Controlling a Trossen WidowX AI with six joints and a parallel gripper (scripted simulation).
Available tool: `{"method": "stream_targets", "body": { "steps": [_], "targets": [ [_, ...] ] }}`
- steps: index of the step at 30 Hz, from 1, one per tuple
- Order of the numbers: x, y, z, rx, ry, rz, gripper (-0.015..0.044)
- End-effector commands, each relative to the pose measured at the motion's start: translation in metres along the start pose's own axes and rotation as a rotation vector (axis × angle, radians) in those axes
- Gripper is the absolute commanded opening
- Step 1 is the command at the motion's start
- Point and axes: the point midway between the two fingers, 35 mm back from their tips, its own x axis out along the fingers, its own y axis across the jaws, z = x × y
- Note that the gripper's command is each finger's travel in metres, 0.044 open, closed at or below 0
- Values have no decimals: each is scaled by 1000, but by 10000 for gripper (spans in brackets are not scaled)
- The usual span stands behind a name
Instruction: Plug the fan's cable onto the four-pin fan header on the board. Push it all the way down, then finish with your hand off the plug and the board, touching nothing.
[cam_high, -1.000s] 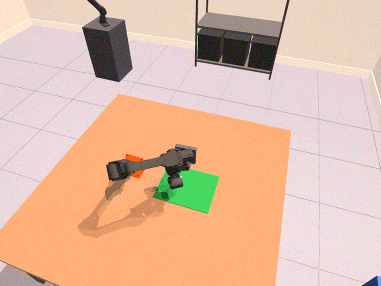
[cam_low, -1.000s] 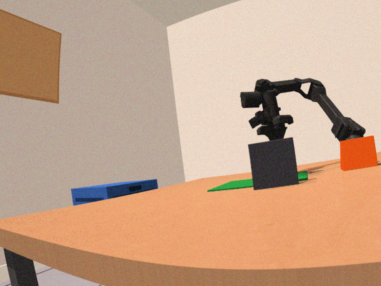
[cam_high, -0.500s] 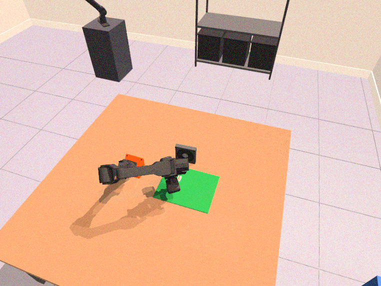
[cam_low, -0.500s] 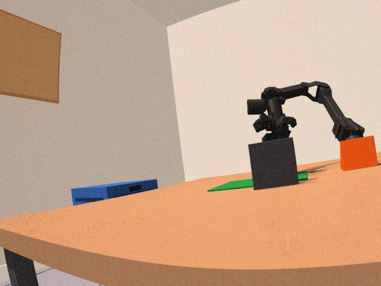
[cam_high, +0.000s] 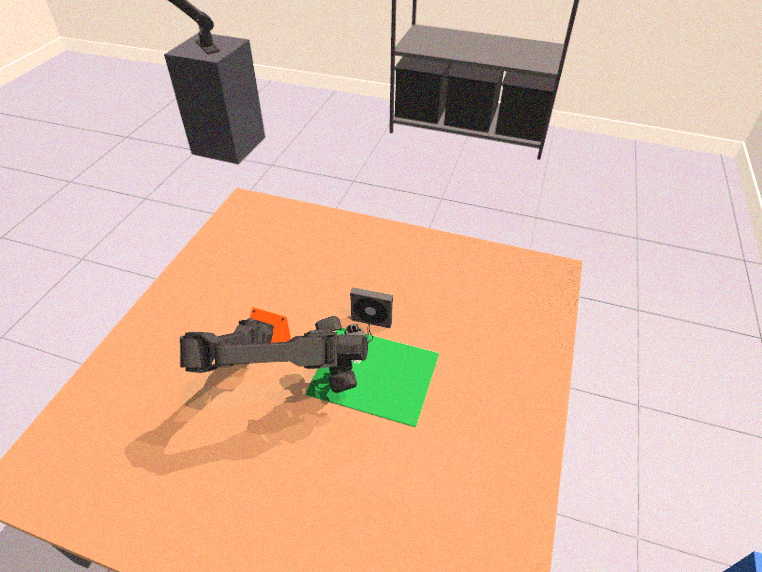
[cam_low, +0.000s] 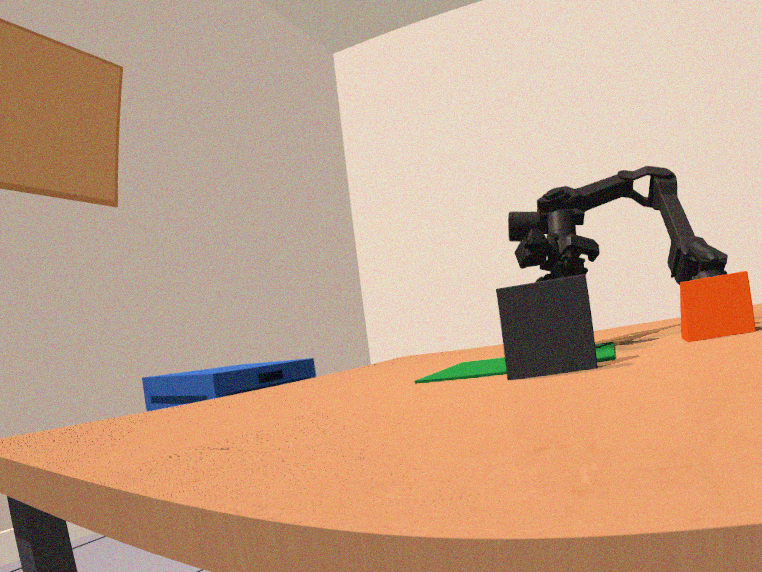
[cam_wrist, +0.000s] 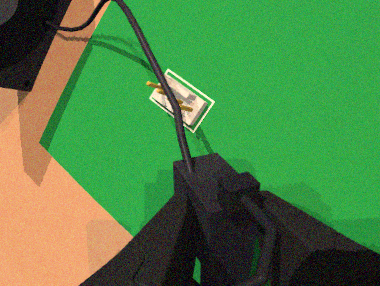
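One plug (cam_wrist: 215, 219) is what I've got pinched in the gripper (cam_wrist: 222, 245) right now, jaws clamped shut on its dark body, and it's hanging above the green board (cam_wrist: 279, 53), not seated on anything. The four-pin header (cam_wrist: 181, 99), a little white socket with gold pins, sits on the board just ahead of the plug in my wrist view, apart from it. The cable (cam_wrist: 149, 59) runs from the plug straight over the header and curves off to the fan (cam_wrist: 29, 13), which stands upright just off the board's corner.

Only container-type stuff I can see is off the worktop: a blue box beyond the table's edge, and a shelf unit (cam_high: 480, 80) against the far wall with three dark bins (cam_high: 470, 101) in a row on its lower level. Can't tell what's in them, too dark.

On the table (cam_high: 184, 492), the board lies a bit toward the right edge from the middle, fan on its far side. The arm's orange base (cam_low: 717, 306) is near the centre, and the arm (cam_high: 264, 350) reaches out roughly level from there, elbow up high in the exterior view, wrist bent so the gripper points down over the board's near-left corner area, right behind the fan from that side camera
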Motion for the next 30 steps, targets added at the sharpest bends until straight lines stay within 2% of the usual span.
{"method": "stream_targets", "body": {
  "steps": [1, 16, 30],
  "targets": [
    [3, 1, -3, -4, -61, 34, 0],
    [6, -1, -4, -29, -291, 86, 0],
    [3, -5, -5, -78, -516, 67, 0]
  ]
}}
